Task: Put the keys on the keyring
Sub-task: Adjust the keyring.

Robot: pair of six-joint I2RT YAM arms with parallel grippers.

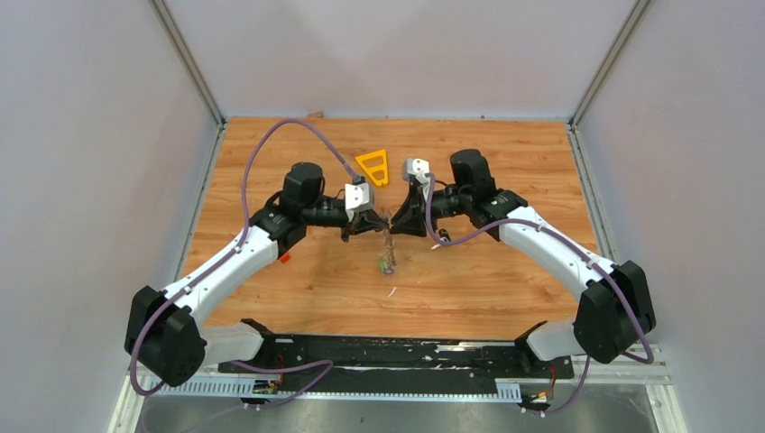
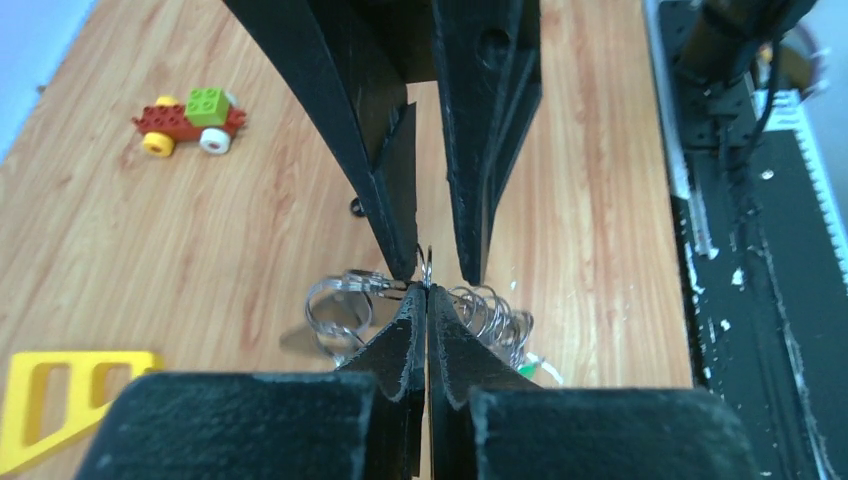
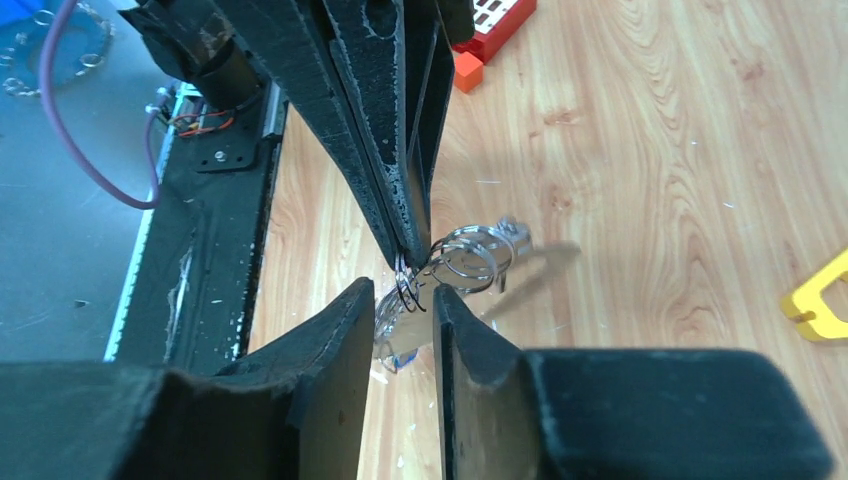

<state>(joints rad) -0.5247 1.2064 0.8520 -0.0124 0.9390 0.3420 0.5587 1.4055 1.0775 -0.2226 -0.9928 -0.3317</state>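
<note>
Yellow frame [image 2: 20, 410], black left tool [image 2: 427, 292]

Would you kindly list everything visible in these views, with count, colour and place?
key bunch: one, silver rings with green and blue tags, between the grippers
triangle frame: one, yellow, far centre of table
toy block car: one, red, green, yellow, on table
red block: one, top edge of right wrist view
orange cube: one, beside red block
table: one, wood
left gripper: black, shut on key bunch
right gripper: black, jaws apart around the bunch, grip unclear
</note>
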